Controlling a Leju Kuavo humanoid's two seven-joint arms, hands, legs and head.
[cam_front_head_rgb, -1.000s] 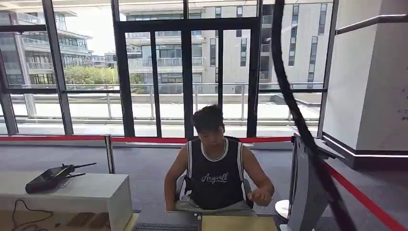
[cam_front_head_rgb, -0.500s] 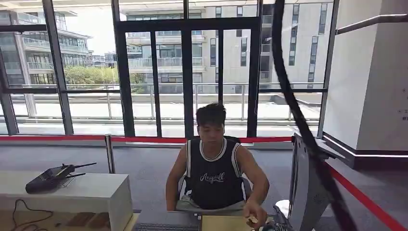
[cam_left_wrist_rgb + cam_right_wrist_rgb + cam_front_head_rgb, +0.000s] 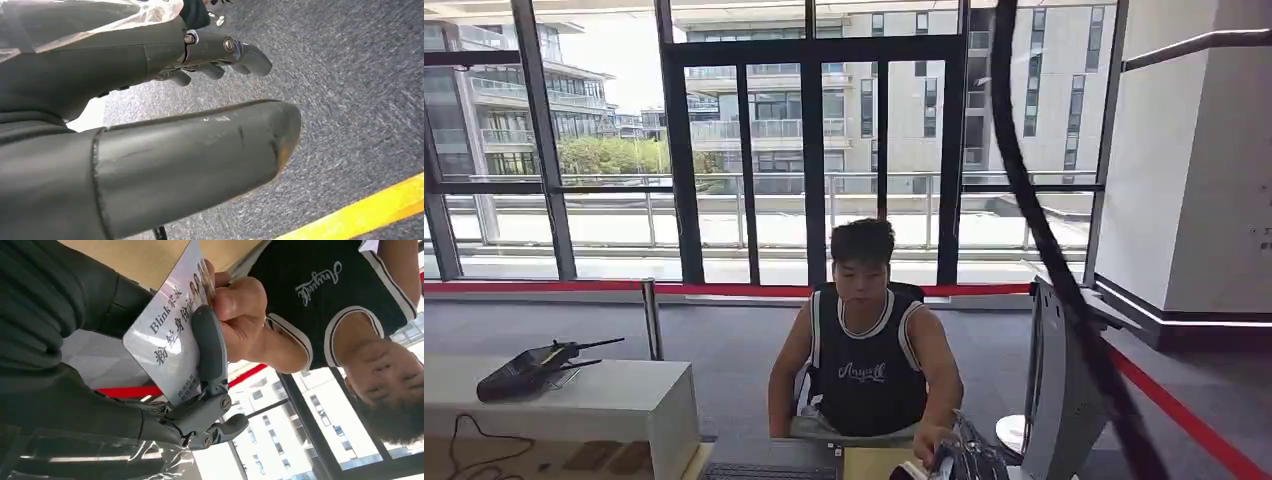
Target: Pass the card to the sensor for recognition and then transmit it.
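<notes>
glass-walled lobby, right hand [image 3: 200,390] fingers [image 3: 207,347] pinching glossy white printed card [image 3: 167,340], person's hand [image 3: 240,310] gripping it

Right hand [image 3: 200,390] fingers [image 3: 207,347] grip something; left hand [image 3: 165,125] hangs, seemingly loosely curled.

The head view looks forward from high up, at a seated person [image 3: 864,350] mid-frame. The right wrist view, turned sideways, sits very close behind the right hand [image 3: 200,390] and shares that person [image 3: 345,305]. The left wrist view faces down at grey carpet [image 3: 350,90].
</notes>
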